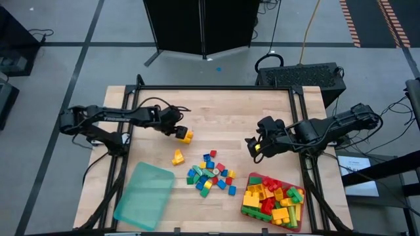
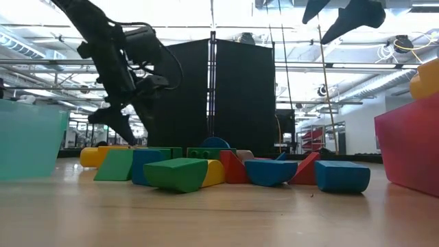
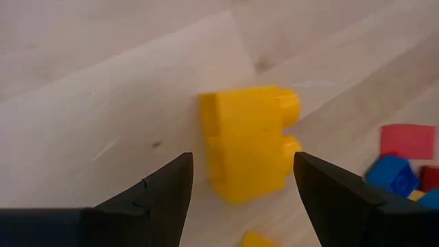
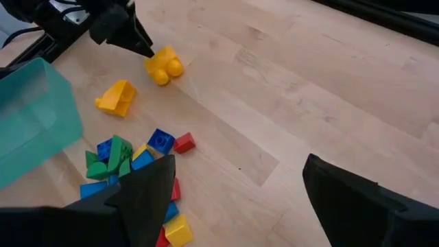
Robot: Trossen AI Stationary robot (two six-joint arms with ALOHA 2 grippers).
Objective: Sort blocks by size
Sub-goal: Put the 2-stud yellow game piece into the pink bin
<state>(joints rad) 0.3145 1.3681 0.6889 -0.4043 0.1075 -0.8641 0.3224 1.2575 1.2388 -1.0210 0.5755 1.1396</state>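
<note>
Sorting looks partway done: the red tray below the right gripper is heaped with larger studded blocks, the translucent teal tray looks empty, and a loose pile of small glossy bricks lies between them. Left gripper hovers partly open, empty, straddling a smooth yellow two-stud block on the pale wood table; the right gripper, open too, holds nothing.

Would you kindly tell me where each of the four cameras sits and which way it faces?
High view: overhead, facing straight down on the table; both arms show.
Low view: at tabletop height, looking level across the block pile; arms descend from above.
Left wrist view: on the left arm, looking past the open left gripper at a yellow block.
Right wrist view: on the right arm, past the open right gripper.
Shared: both wrist views show that yellow block.
</note>
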